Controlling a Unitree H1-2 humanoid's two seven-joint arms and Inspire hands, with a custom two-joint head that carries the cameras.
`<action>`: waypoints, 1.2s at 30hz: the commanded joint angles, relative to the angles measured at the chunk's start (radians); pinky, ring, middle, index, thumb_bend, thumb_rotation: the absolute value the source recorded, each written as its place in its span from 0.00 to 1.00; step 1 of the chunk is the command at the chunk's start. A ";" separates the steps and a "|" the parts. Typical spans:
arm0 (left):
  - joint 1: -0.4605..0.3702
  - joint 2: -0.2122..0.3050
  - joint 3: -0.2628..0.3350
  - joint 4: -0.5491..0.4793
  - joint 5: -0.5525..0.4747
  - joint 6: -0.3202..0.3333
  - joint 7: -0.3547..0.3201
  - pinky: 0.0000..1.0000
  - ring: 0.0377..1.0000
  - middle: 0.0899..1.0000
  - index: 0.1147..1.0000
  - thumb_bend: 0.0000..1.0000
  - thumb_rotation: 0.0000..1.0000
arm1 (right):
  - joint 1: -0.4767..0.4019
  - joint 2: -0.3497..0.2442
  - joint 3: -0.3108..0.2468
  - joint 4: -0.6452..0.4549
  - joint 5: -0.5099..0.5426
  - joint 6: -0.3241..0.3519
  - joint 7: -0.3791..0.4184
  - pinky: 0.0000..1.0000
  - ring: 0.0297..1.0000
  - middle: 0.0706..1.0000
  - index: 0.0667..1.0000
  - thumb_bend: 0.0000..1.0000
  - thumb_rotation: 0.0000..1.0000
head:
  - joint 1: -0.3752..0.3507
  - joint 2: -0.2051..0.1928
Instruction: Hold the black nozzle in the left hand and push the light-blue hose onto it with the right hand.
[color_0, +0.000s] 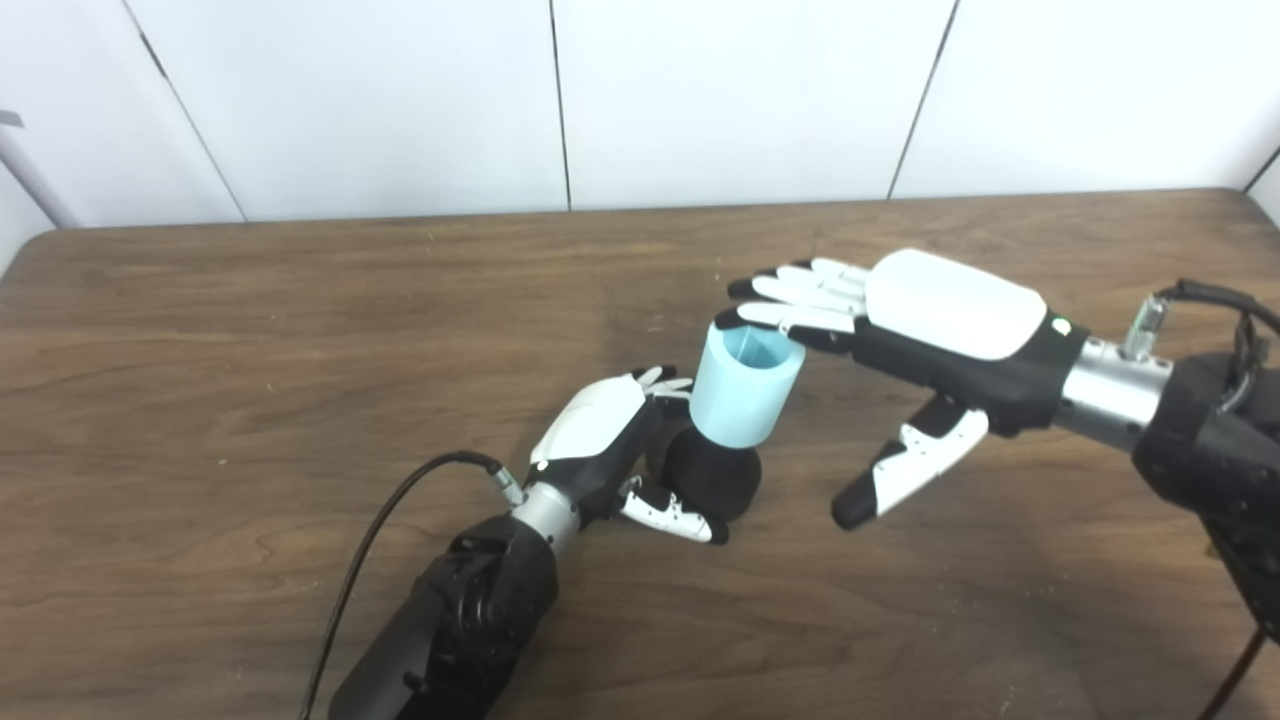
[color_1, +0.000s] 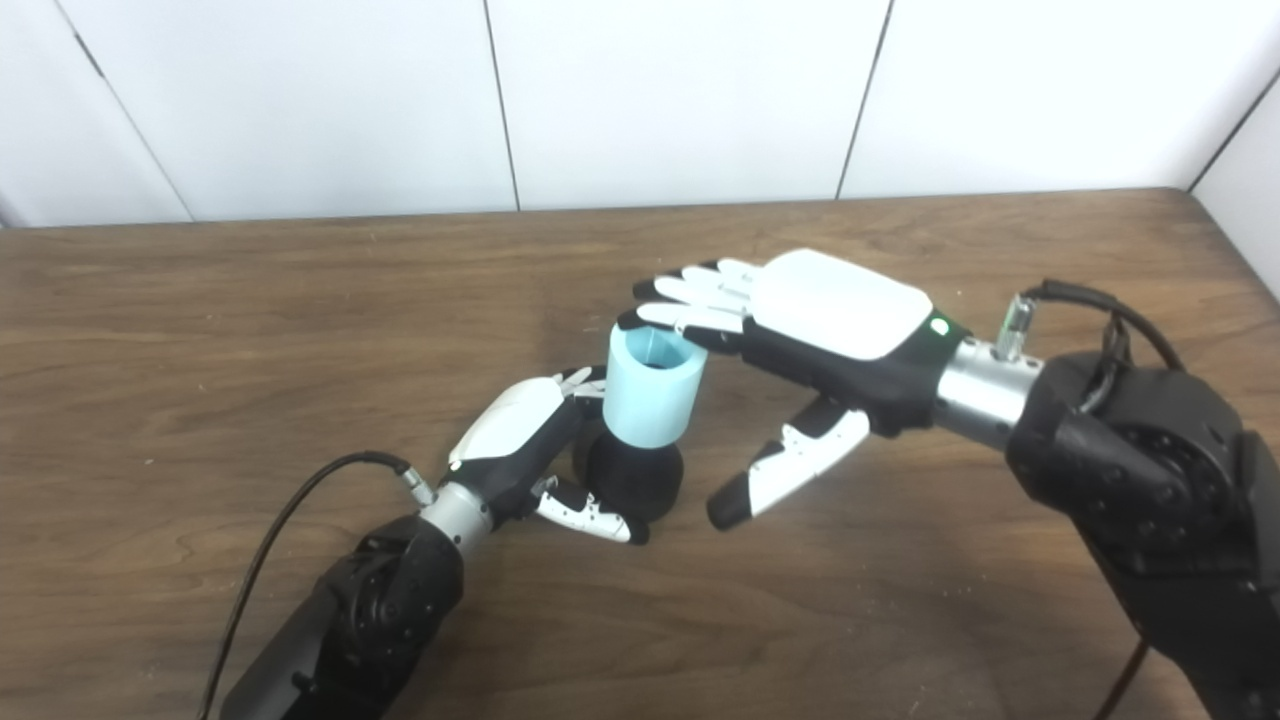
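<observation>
Hose (color_0: 745, 388) seated upright on black nozzle (color_0: 712, 478), looking light and fairly stiff.
Left hand (color_0: 600, 440) clamps the nozzle; right hand (color_0: 930, 330) fingers spread apart, fingertips (color_0: 770, 315) at the rim; best gripped round its wall.

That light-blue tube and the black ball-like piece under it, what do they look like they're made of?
The light-blue hose looks like smooth matte plastic or rubber: even colour, thick rim, no gloss. The black nozzle it sits on looks like dull plastic or foam; its surface shows no shine, so I cannot say which.
</observation>
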 joint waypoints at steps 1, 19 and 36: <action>0.081 0.044 -0.019 0.076 0.021 0.059 -0.063 1.00 1.00 0.87 0.41 0.52 0.05 | -0.007 -0.013 -0.022 -0.016 0.012 -0.050 -0.050 1.00 1.00 1.00 0.97 0.73 1.00 | -0.001 0.001; 0.076 0.040 -0.007 0.091 0.001 0.052 -0.083 1.00 1.00 0.86 0.41 0.52 0.05 | 0.013 0.027 -0.044 -0.013 0.032 -0.109 -0.125 1.00 1.00 1.00 0.99 0.69 1.00 | 0.000 0.005; 0.066 0.043 -0.018 0.094 0.003 0.058 -0.097 1.00 1.00 0.87 0.41 0.52 0.05 | 0.007 0.064 -0.039 -0.029 0.025 -0.109 -0.133 1.00 1.00 1.00 0.97 0.64 0.98 | -0.001 0.004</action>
